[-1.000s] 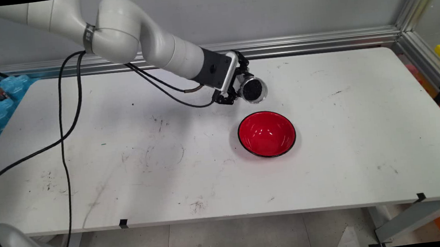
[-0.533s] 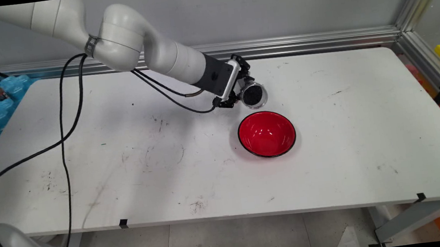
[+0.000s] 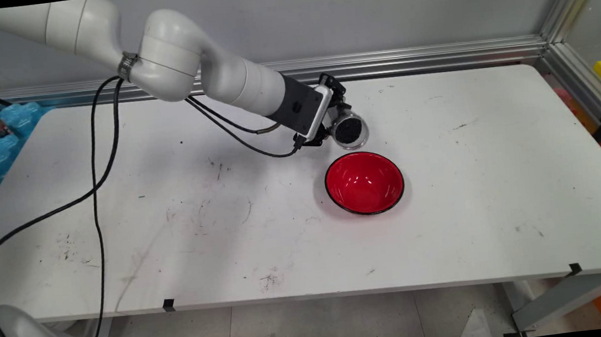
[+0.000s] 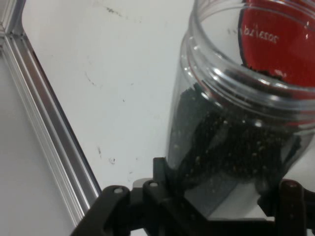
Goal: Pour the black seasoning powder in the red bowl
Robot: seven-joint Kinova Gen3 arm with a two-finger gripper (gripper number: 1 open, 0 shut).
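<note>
Jar (image 3: 349, 131) of dark grains, clamped in gripper (image 3: 336, 125), tipped further than a second ago; we note its mouth just behind the red bowl (image 3: 364, 182), nearer its rim.

Clear jar (image 4: 236, 128) cut off at the hand view's top and right edges, red bowl (image 4: 280, 44) behind it
</note>
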